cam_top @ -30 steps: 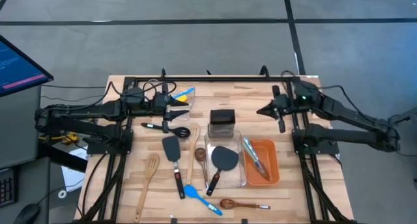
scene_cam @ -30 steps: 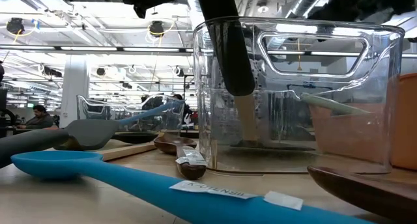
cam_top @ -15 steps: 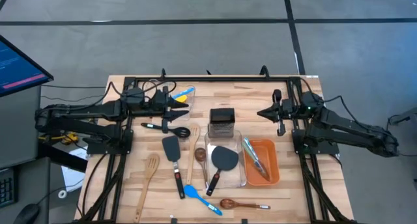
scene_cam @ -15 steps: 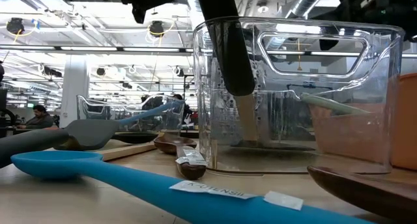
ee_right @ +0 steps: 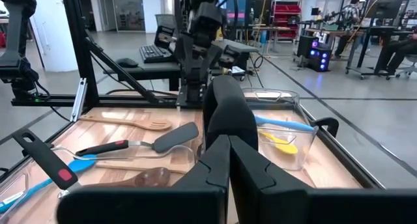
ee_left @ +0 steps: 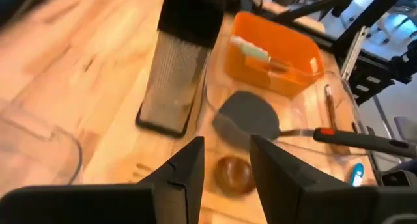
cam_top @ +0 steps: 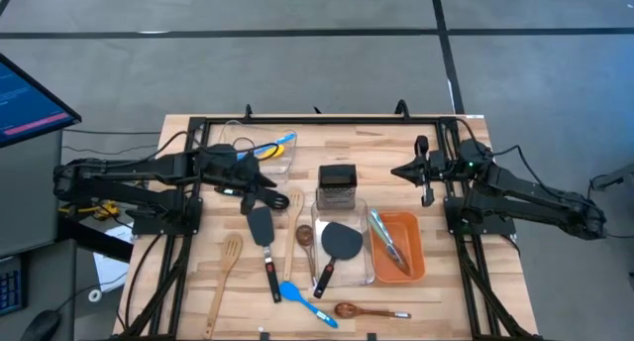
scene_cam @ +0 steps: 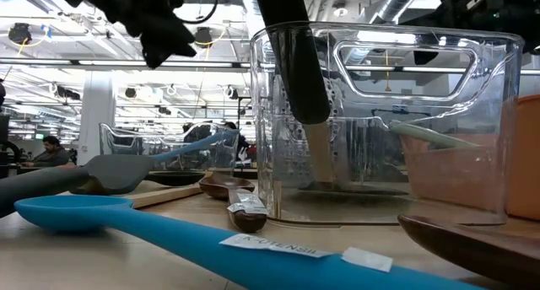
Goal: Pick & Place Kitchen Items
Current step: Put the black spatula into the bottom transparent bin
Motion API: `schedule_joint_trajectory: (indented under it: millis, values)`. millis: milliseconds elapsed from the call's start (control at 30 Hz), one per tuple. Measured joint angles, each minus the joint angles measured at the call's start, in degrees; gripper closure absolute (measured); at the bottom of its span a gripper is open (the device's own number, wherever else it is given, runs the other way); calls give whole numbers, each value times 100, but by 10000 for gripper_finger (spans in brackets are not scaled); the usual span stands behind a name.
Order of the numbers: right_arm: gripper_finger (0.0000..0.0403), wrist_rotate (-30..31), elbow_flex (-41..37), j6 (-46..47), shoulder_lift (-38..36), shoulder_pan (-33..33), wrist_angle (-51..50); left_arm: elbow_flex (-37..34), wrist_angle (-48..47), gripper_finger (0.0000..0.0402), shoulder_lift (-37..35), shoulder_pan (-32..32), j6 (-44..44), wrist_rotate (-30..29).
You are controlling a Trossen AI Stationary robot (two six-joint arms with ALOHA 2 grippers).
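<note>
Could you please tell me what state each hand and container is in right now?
Left hand: open, empty, above the table.
Right hand: shut, empty.
Clear tub: holds a black turner.
Orange bin: holds metal tongs.
Box grater: upright.

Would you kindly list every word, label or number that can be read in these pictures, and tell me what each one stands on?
"UTENSIL": on a white sticker on the blue spoon; the letters before it are unclear.
Second white sticker on the same handle: no text readable.
Monitor beside the table: lines of text, too small to read.
Nothing else legible.
</note>
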Motion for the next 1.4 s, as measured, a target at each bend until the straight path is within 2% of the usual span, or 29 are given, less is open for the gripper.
schedule_joint_trajectory:
  millis: [300, 767, 933, 1200, 1400]
  values:
    - [402, 0, 0, -2, 1, 0, 0, 0, -403, 297, 0, -149, -112, 39]
    - [402, 0, 2, -2, 1, 3, 0, 0, -1543, 350, 0, -904, -243, 35]
    - [402, 0, 4, -2, 1, 2, 0, -2, -1555, 363, 0, -1013, -812, -34]
    - [402, 0, 4, -4, 1, 2, -1, -2, -1476, 398, 0, -1300, -1504, -866]
    - [402, 0, 7, -4, 1, 2, 0, -2, -922, 399, 0, -1550, -1895, -927]
